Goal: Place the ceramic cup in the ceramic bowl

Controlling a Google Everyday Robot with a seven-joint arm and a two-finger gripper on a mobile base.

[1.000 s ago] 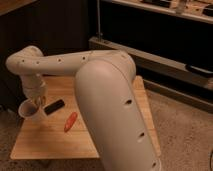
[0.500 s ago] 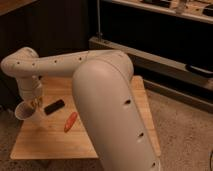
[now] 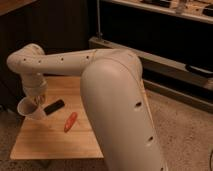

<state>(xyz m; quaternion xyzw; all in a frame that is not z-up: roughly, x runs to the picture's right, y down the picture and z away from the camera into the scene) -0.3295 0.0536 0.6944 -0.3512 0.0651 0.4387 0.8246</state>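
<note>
Right now the ceramic cup (image 3: 30,109) hangs just below-left of the hand (image 3: 38,100), tilted, w/ the hand closed on its rim, over the counter's (image 3: 50,145) left edge. Just right of the hand: a black block (image 3: 54,106); further right & lower, a red-orange item (image 3: 70,121). Ceramic bowl not visible, prob. hidden behind the arm (image 3: 115,100). Risks: a rim-only pinch on a tilted cup could slip, and so near the edge it'd drop off the counter; a low sweep rightward could clip the black block.
</note>
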